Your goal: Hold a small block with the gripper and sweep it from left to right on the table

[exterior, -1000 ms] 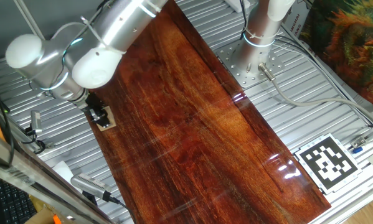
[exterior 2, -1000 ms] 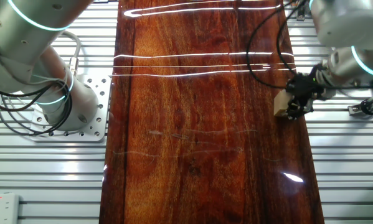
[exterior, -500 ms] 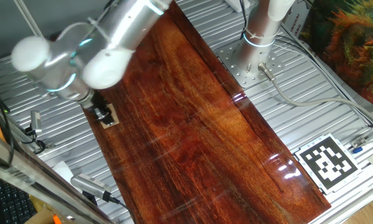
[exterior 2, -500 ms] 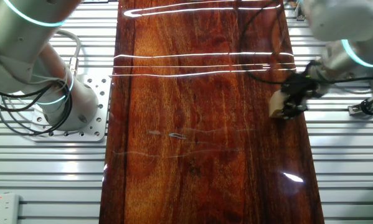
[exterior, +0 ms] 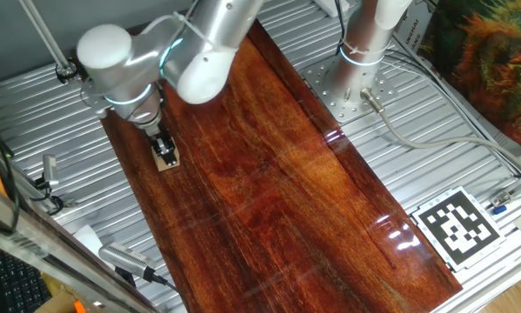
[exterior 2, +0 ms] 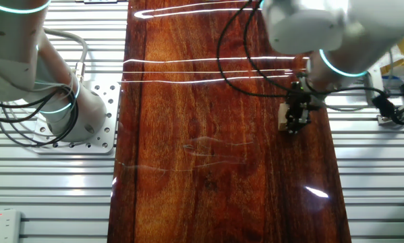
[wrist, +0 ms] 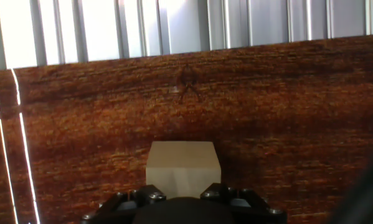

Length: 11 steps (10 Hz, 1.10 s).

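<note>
The small block [exterior: 168, 158] is seen clamped in the gripper [exterior: 163, 149] and pressed to the table [exterior: 295, 191] just inside one long edge, the sweep judged barely begun, with nearly the whole board's width left to cross

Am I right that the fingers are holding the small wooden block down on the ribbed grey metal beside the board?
Not quite. The fingers do hold the small block, but it sits on the reddish-brown table, near its edge, not on the ribbed grey metal. The hand view shows wood grain all around the block.
</note>
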Tool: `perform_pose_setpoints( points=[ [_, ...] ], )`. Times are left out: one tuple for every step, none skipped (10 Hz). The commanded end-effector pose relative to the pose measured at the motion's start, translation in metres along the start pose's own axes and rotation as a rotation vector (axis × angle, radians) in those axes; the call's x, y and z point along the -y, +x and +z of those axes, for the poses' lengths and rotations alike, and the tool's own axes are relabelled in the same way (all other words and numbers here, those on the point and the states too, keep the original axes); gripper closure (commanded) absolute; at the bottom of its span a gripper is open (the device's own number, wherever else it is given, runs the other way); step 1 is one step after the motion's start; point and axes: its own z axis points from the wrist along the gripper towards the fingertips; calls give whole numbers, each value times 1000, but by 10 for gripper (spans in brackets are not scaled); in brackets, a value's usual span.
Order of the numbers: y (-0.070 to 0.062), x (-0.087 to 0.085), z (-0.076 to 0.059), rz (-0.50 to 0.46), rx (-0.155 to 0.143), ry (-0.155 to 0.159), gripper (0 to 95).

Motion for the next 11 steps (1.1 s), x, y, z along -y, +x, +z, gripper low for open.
perform_pose_setpoints(
  points=[
    [2, 0, -3, -70, -56, 209, 760],
    [1, 0, -7, -44, -15, 112, 760],
    [1, 0, -1, -25, 3, 59, 760],
    [0, 0, 2, -29, 9, 64, 760],
    [0, -1, 8, -24, 9, 64, 760],
    [0, -1, 1, -2, -76, 20, 760],
    [1, -1, -9, -1, -100, 21, 760],
    [0, -2, -17, 0, -65, 16, 760],
    [-2, -3, -22, -11, -18, 33, 760],
    [-3, -3, -23, -19, -2, 43, 760],
    [-3, -3, -24, -18, -2, 44, 760]
  ],
)
